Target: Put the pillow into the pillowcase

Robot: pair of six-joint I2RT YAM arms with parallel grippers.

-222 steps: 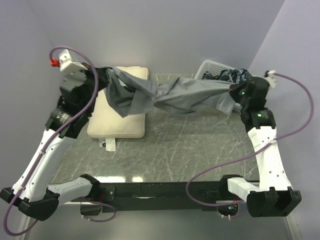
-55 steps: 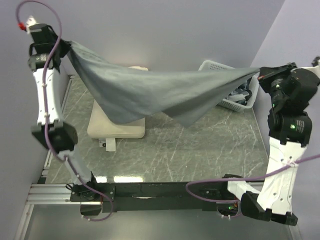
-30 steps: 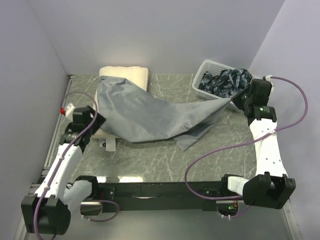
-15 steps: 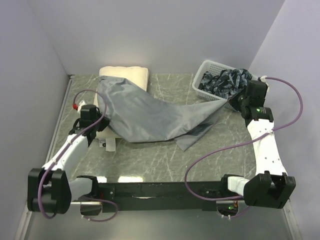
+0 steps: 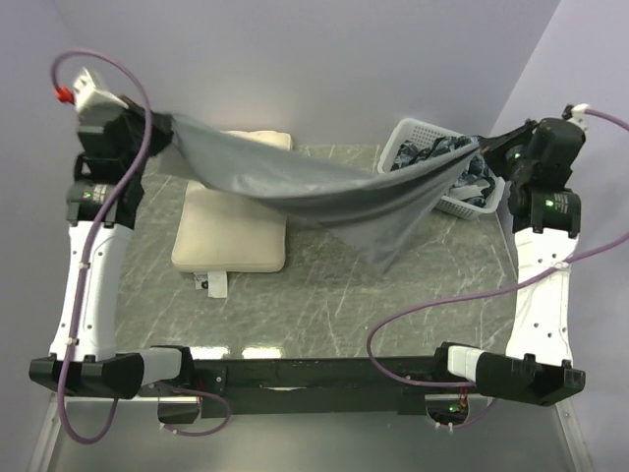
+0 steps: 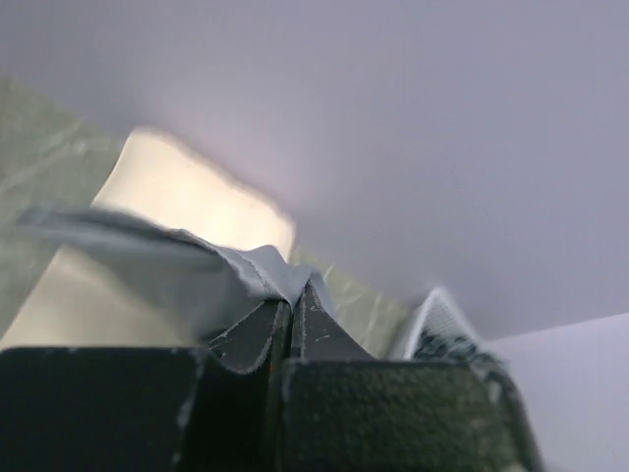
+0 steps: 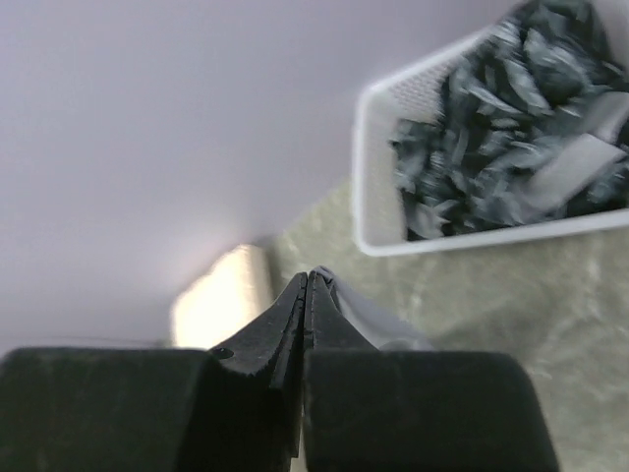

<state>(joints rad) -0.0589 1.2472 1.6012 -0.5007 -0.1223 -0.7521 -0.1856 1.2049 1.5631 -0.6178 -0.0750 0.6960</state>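
A: Stretching the pillowcase (image 5: pixel 324 192) between two raised arms looks like the step in hand. How would you do it well?

B: Hold both pinches firm. The left gripper (image 6: pixel 292 295) is clamped tight on a fold of grey cloth at one end. The right gripper (image 7: pixel 307 280) is pressed shut on the other end, with a sliver of grey showing beside its tips. I'd ease the arms apart evenly until the sag goes, without jerking, since so thin a pinch could slip.

A: And the mouth?

B: I cannot tell which edge is the opening (the cloth hangs doubled, one point drooping towards the table (image 5: pixel 344 295)). That edge wants finding and turning to face the pillow before anything is lowered.

A: Where does everything sit?

B: The pillowcase hangs in the air with its long axis running left to right across the table. It is high at the left grip, dips in the middle and rises again to the right grip by the white basket (image 5: pixel 405 138). The pillow (image 5: pixel 231 231) lies flat on the table at the far left, under the left part of the cloth. Its long axis runs near to far, crosswise to the pillowcase.
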